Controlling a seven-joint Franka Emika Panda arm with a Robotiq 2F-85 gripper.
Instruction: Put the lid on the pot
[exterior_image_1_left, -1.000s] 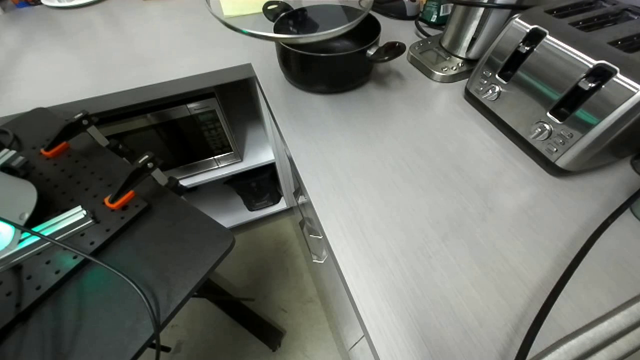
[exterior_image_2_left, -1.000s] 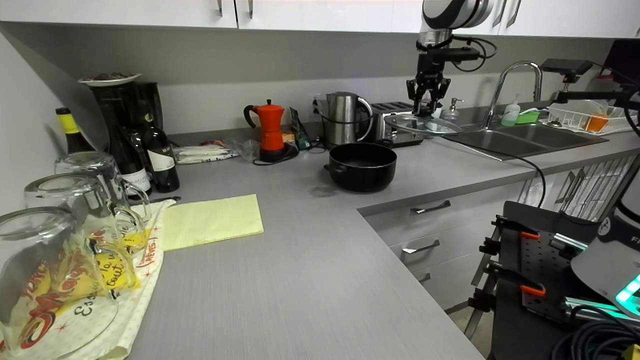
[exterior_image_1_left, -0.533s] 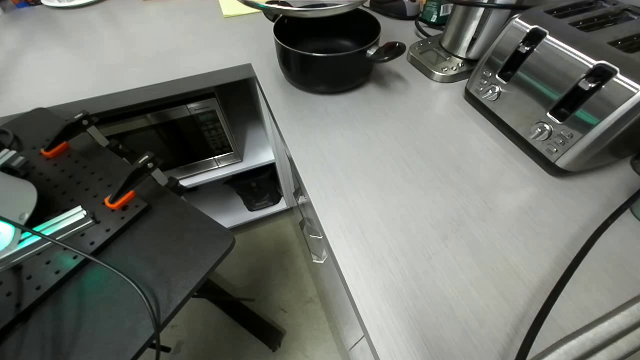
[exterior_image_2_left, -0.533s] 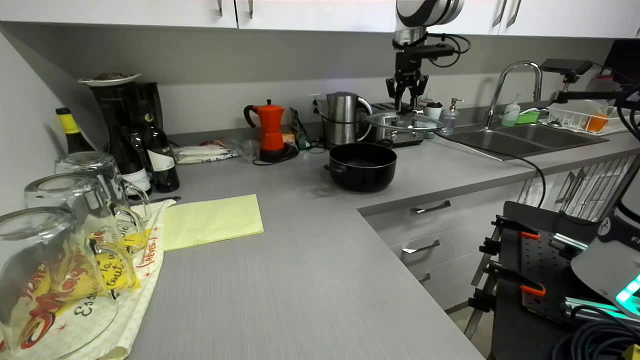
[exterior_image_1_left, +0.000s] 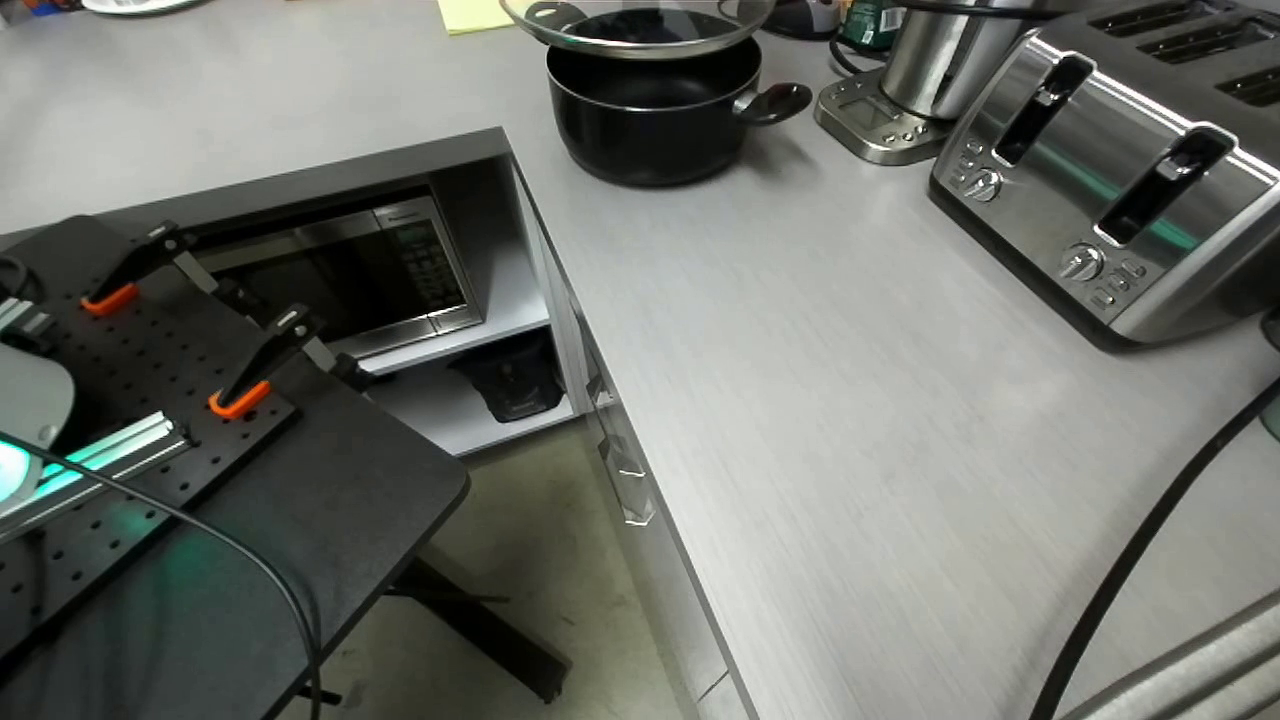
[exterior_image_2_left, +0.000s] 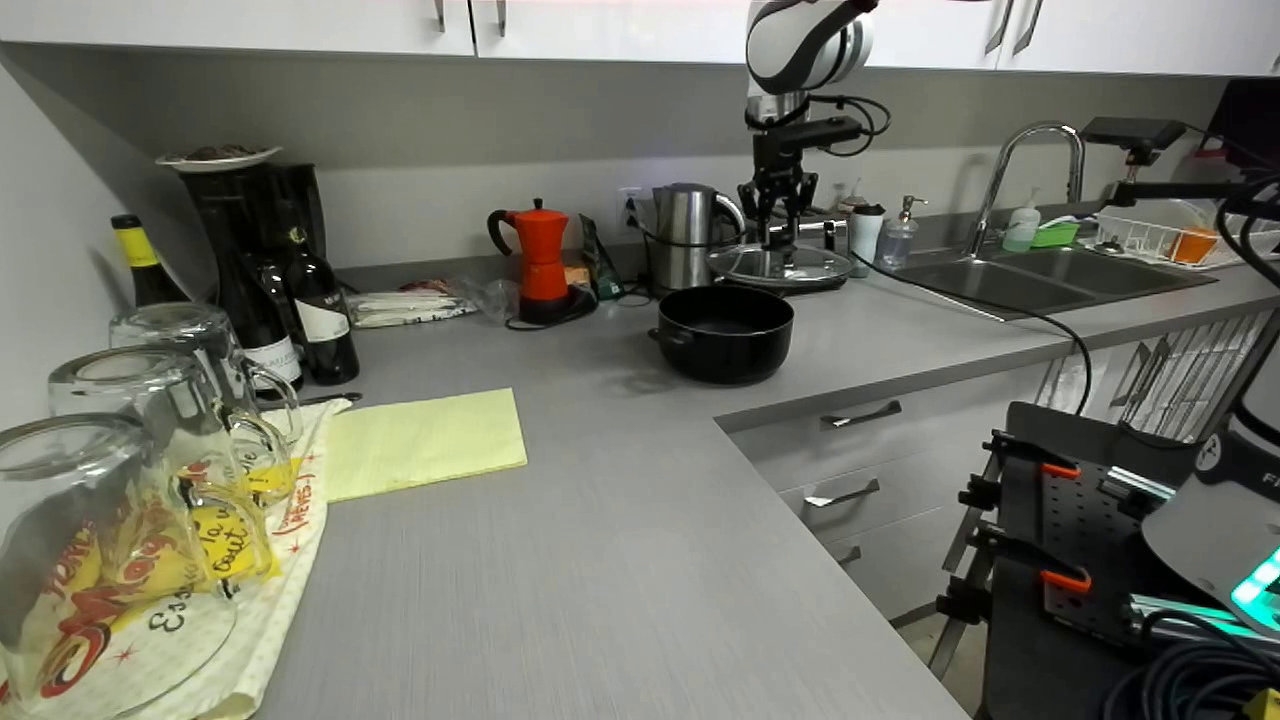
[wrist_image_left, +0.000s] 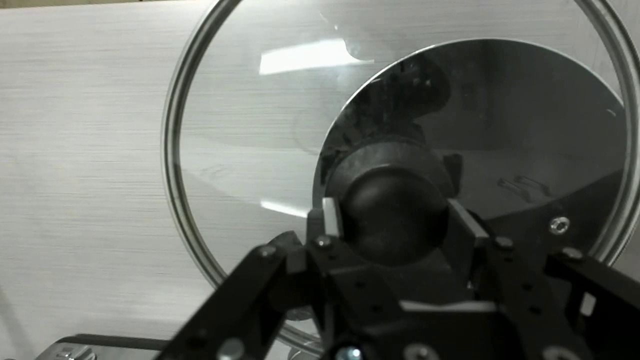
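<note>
One squat black cooking pot (exterior_image_2_left: 725, 350) stands uncovered; the glass lid (exterior_image_2_left: 785, 272) hangs at its one o'clock in an exterior view, not yet seated. To seat well, it probably needs easing toward three or four o'clock in the wrist view, then lowering slowly. Round and near level, it has no long axis, facing upward. The Robotiq gripper (exterior_image_2_left: 778, 236) pinches the black knob (wrist_image_left: 395, 215), closed to its width.
</note>
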